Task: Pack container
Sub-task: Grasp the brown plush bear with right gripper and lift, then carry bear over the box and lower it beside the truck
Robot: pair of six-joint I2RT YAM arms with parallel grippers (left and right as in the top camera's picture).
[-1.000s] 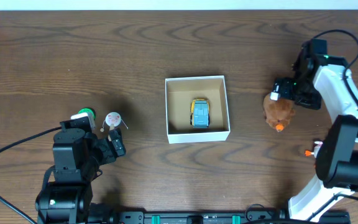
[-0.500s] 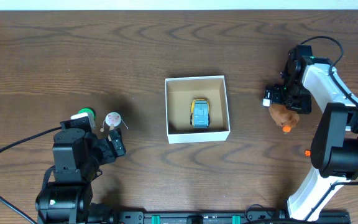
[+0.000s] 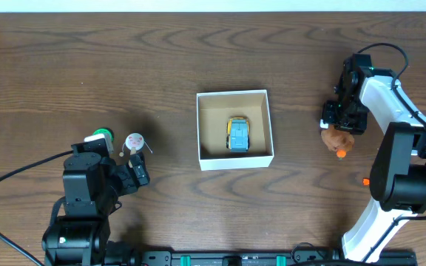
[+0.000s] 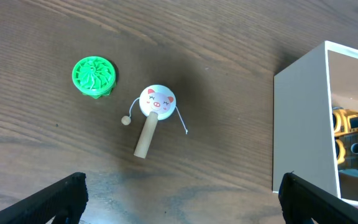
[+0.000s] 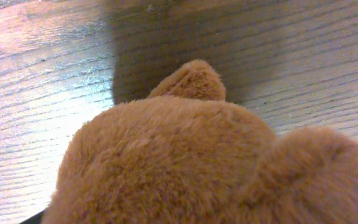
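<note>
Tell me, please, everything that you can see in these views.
box: one, white outside, tan inside, mid-table.
car: one, blue and yellow, inside the box.
plush: one, brown with an orange bit, right of the box.
drum: one, white pig face on a wooden stick, left of the box.
disc: one, green, beside the drum, farther from the box.
orange speck: one, on the robot's side of the plush; too small to tell.
table: one, dark brown wood.
left arm: one, black.
right arm: one, white and black.
left claw: one, black, open, near the drum, touching nothing.
right claw: one, black, at the plush; open or shut unclear.
</note>
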